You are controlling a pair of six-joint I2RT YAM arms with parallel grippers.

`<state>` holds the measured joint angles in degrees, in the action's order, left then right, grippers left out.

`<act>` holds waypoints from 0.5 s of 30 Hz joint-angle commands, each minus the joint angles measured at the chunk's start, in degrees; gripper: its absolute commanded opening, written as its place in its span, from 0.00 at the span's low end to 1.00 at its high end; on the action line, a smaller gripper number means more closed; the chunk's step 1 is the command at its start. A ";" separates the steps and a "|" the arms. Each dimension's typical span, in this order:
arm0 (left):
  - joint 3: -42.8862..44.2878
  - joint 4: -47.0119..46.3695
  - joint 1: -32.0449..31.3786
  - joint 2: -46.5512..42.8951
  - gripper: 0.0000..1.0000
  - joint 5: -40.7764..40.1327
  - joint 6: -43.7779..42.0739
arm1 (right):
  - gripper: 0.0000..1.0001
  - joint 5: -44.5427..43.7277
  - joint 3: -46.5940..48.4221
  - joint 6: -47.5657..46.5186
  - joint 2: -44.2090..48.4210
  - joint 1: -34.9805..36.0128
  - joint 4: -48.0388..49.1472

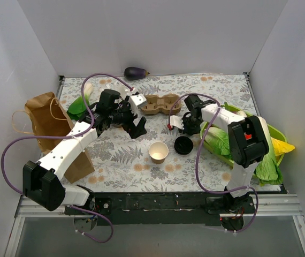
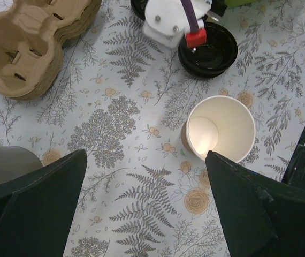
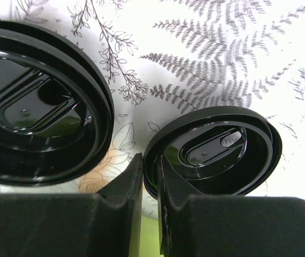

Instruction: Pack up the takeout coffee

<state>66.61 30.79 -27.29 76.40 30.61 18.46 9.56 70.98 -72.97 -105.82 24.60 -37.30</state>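
Note:
The takeout coffee cup [image 1: 158,152] is a small tan paper cup, pale inside, standing upright, open and lidless, on the floral cloth. In the left wrist view the cup [image 2: 222,126] sits just beyond my right finger. My left gripper [image 1: 137,127] is open and empty [image 2: 145,155], above the cloth just left of and behind the cup. The brown cardboard carrier [image 1: 160,104] lies behind; it also shows in the left wrist view [image 2: 29,43]. My right gripper [image 1: 175,126] is shut [image 3: 150,160] on the rim of a black lid [image 3: 216,150]. A second black lid [image 3: 35,107] lies beside it.
A black lid [image 1: 183,145] lies on the cloth right of the cup. A brown paper bag [image 1: 48,120] lies at the left. A green tray [image 1: 273,133] with leafy greens is at the right. An eggplant [image 1: 135,72] sits at the back wall.

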 commanded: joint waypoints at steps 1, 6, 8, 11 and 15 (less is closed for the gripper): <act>-1.22 -0.11 0.04 -2.57 0.95 0.06 -2.89 | 0.01 7.12 8.98 8.44 5.44 -0.78 -10.06; -2.89 -0.64 0.04 -3.63 0.95 0.94 -3.17 | 0.01 23.54 20.66 17.67 8.43 -0.96 -22.10; -2.54 -0.99 0.04 -3.72 0.94 1.64 -2.55 | 0.01 32.04 22.79 22.86 9.22 -0.96 -23.51; -2.19 -0.47 0.04 -3.80 0.94 0.95 -2.29 | 0.01 39.89 26.48 29.35 8.97 -0.96 -25.45; -4.11 0.85 0.04 -5.64 0.93 0.94 -3.16 | 0.01 49.39 29.30 36.57 7.03 -1.05 -25.99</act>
<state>64.01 30.87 -27.29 75.09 30.85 16.29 43.33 97.93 -47.09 -97.01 23.64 -58.85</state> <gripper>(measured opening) 0.932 0.186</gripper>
